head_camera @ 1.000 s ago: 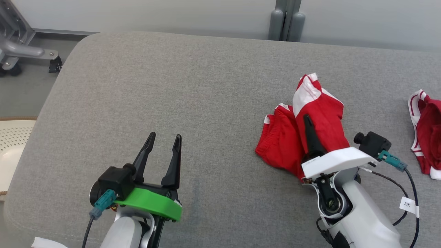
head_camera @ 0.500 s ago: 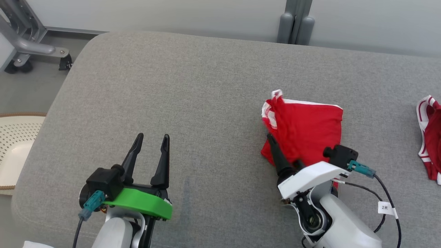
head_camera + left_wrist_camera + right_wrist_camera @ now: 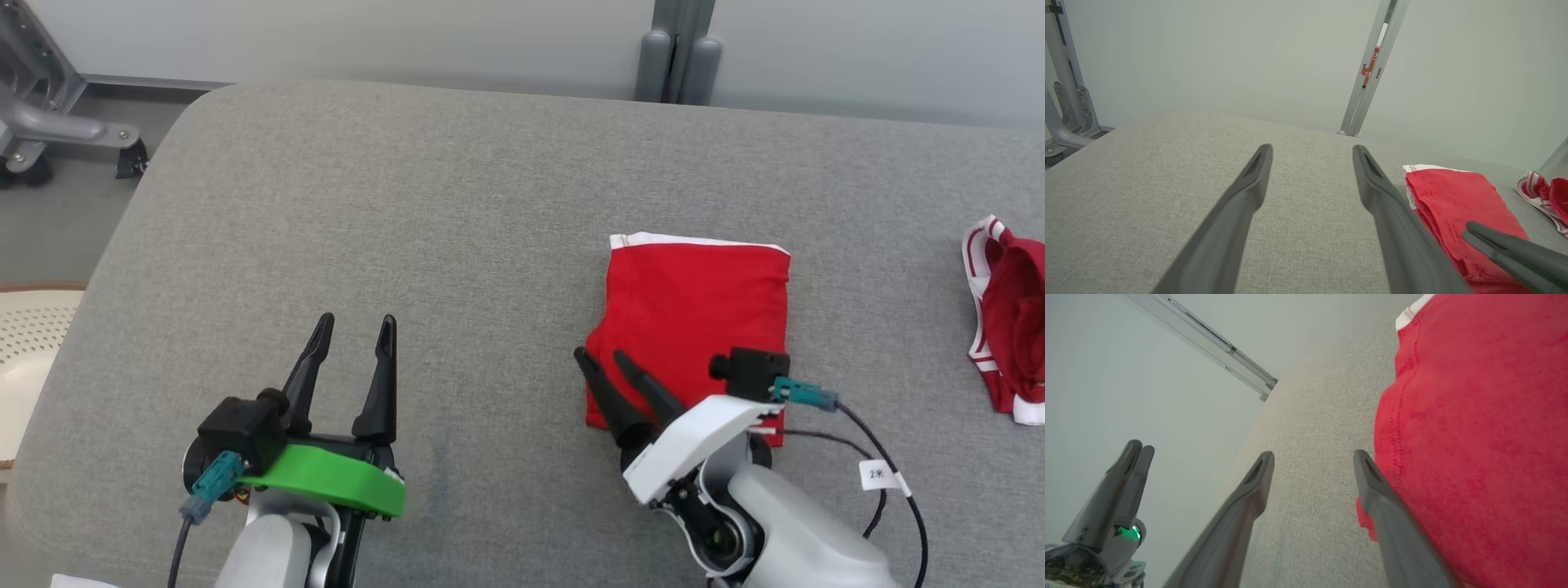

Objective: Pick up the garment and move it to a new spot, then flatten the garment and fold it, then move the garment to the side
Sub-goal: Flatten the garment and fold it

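Observation:
The garment (image 3: 694, 318) is red with a white band along its far edge and lies folded into a flat rectangle on the grey cushion (image 3: 457, 245); it also shows in the left wrist view as the garment (image 3: 1453, 204) and in the right wrist view as the garment (image 3: 1474, 437). My right gripper (image 3: 602, 354) is open at the garment's near left edge, one finger over the cloth, holding nothing. My left gripper (image 3: 353, 325) stands open over bare cushion, well to the left of the garment.
A second red and white garment (image 3: 1008, 314) lies crumpled at the cushion's right edge. A grey post (image 3: 678, 49) stands behind the cushion. A metal frame on casters (image 3: 49, 131) and a perforated cream basket (image 3: 28, 351) sit on the floor at the left.
The right gripper let go of the red garment and drew back to the left and nearer. The raised cloth has dropped into a flat folded rectangle. The camera shifted slightly.

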